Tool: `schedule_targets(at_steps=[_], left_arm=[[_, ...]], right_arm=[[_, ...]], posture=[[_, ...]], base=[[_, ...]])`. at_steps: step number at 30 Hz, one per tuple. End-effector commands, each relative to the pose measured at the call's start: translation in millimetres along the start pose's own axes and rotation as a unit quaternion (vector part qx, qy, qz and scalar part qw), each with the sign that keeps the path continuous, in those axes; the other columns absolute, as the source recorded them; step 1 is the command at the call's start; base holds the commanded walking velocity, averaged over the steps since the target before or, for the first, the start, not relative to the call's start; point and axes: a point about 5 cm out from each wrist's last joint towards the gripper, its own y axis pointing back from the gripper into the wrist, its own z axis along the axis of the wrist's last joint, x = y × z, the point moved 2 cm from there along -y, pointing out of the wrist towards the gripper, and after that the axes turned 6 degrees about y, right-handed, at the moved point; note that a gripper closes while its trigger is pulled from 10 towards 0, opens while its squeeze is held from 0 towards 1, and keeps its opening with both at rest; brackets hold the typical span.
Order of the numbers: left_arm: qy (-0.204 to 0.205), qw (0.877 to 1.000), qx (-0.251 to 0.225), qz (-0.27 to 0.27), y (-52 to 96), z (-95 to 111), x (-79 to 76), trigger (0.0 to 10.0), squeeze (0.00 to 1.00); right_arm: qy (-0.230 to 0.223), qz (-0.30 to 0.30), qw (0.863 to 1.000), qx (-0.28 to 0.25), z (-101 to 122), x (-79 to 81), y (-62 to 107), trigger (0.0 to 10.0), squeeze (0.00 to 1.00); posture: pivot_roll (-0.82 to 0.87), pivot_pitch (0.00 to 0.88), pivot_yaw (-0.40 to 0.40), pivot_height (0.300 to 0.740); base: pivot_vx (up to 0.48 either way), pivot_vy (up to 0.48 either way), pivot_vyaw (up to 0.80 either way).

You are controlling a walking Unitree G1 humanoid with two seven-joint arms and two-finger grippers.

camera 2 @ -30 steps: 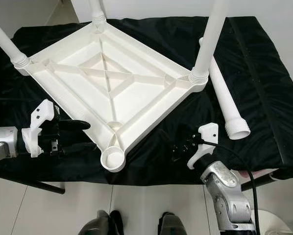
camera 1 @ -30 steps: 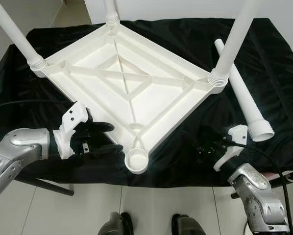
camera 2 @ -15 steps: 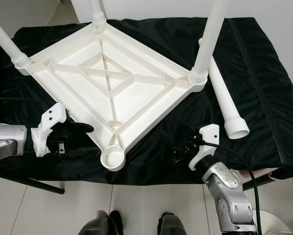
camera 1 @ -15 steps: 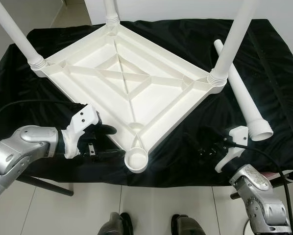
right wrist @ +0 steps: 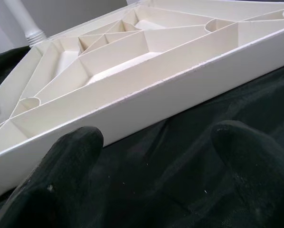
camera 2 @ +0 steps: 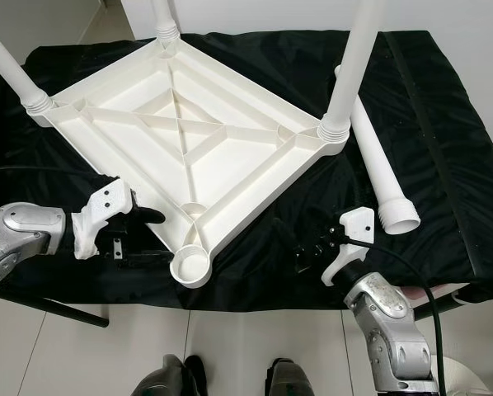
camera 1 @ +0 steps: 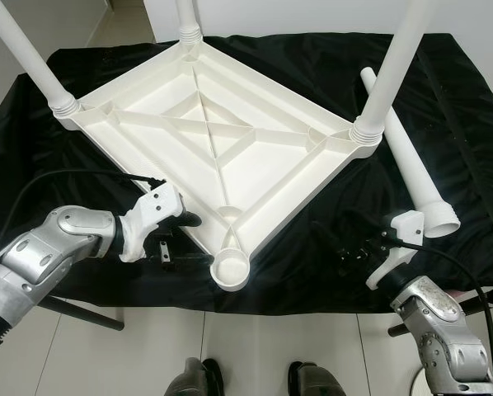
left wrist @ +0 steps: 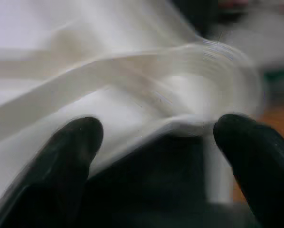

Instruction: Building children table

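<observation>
A white plastic children's tabletop (camera 1: 205, 140) lies upside down on a black cloth. Three white legs stand in its corners: far left (camera 1: 24, 54), far (camera 1: 186, 16) and right (camera 1: 392, 66). The near corner socket (camera 1: 230, 270) holds no leg. A loose white leg (camera 1: 407, 157) lies on the cloth at the right. My left gripper (camera 1: 187, 239) is open at the tabletop's near-left rim, beside the near socket; the left wrist view shows the blurred rim (left wrist: 146, 109) between its fingers. My right gripper (camera 1: 345, 247) is open on the cloth, pointing at the near-right rim (right wrist: 146, 99).
The black cloth (camera 1: 312, 66) covers a work table whose front edge runs just below the near socket. A black cable (camera 1: 57, 177) trails over the cloth to my left arm. Below lie pale floor tiles and my feet (camera 1: 197, 379).
My left gripper has moved right, up to the tabletop's near-left rim by the near socket. The right gripper has hardly moved.
</observation>
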Motion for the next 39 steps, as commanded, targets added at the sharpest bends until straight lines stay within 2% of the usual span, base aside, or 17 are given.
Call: schedule_targets(at_steps=[1, 5, 10, 17, 22, 24, 31, 32, 33, 34, 39], left_arm=[[0.006, 0.992, 0.057, -0.115, -6.6, -24.3, -19.6, 10.0, 0.00], [0.006, 0.991, 0.061, -0.116, -6.6, -25.3, -18.9, 10.0, 0.00], [-0.018, 0.988, 0.099, -0.116, -8.2, -35.4, -9.5, 10.0, 0.00], [-0.031, 0.986, 0.115, -0.115, -10.1, -40.6, -4.1, 10.0, 0.00], [-0.035, 0.988, 0.128, -0.073, -15.3, -47.8, 11.4, 10.0, 0.00], [-0.025, 0.990, 0.130, -0.040, -16.1, -50.7, 21.9, 10.0, 0.00], [-0.008, 0.992, 0.126, -0.009, -14.7, -52.6, 32.1, 10.0, 0.00], [0.000, 0.993, 0.122, -0.003, -12.9, -53.4, 35.4, 9.3, 0.00], [0.017, 0.994, 0.109, 0.008, -9.1, -53.0, 38.7, 2.1, 0.00], [0.029, 0.995, 0.096, 0.016, -5.0, -52.3, 40.1, 0.0, 0.00], [0.048, 0.996, 0.060, 0.053, 6.0, -48.7, 44.7, 0.0, 0.00]], right_arm=[[0.000, -0.003, 1.000, 0.008, -1.8, 0.0, 3.6, 10.0, 0.00], [0.000, -0.003, 1.000, 0.008, -1.5, -0.2, 3.7, 10.0, 0.00], [0.003, -0.005, 1.000, 0.008, -0.3, -0.7, 4.2, 10.0, 0.00], [0.003, -0.007, 1.000, 0.008, -0.3, -0.6, 3.9, 10.0, 0.00], [0.001, -0.009, 1.000, 0.008, -0.9, 2.1, 3.4, 10.0, 0.00], [0.000, -0.009, 1.000, 0.009, -1.7, 3.1, 3.7, 10.0, 0.00], [0.001, -0.008, 1.000, 0.011, -2.4, 3.6, 3.9, 10.0, 0.00], [0.001, -0.007, 1.000, 0.011, -2.5, 3.7, 3.7, 10.0, 0.00], [0.001, -0.006, 1.000, 0.011, -2.6, 3.7, 2.9, 10.0, 0.00], [0.001, -0.005, 1.000, 0.011, -2.7, 4.1, 2.2, 10.0, 0.00], [-0.001, -0.003, 1.000, 0.011, -4.1, 6.3, 1.2, 10.0, 0.00]], posture=[[-0.19, 0.221, 0.118, 0.740], [-0.19, 0.225, 0.120, 0.740], [-0.19, 0.233, 0.125, 0.740], [-0.19, 0.238, 0.130, 0.740], [-0.19, 0.245, 0.135, 0.740], [-0.19, 0.241, 0.136, 0.740], [-0.19, 0.239, 0.134, 0.740], [-0.19, 0.234, 0.133, 0.740], [-0.19, 0.230, 0.132, 0.740], [-0.18, 0.230, 0.133, 0.740], [-0.17, 0.225, 0.129, 0.740]], base=[[0.000, 0.000, 0.00], [0.000, 0.000, 0.00], [0.000, 0.000, 0.00], [0.000, 0.000, 0.00], [0.000, 0.000, 0.00], [0.000, 0.000, 0.00], [0.000, 0.000, 0.00], [0.000, 0.000, 0.00], [0.000, 0.000, 0.00], [0.000, 0.000, 0.00], [0.000, 0.000, 0.00]])
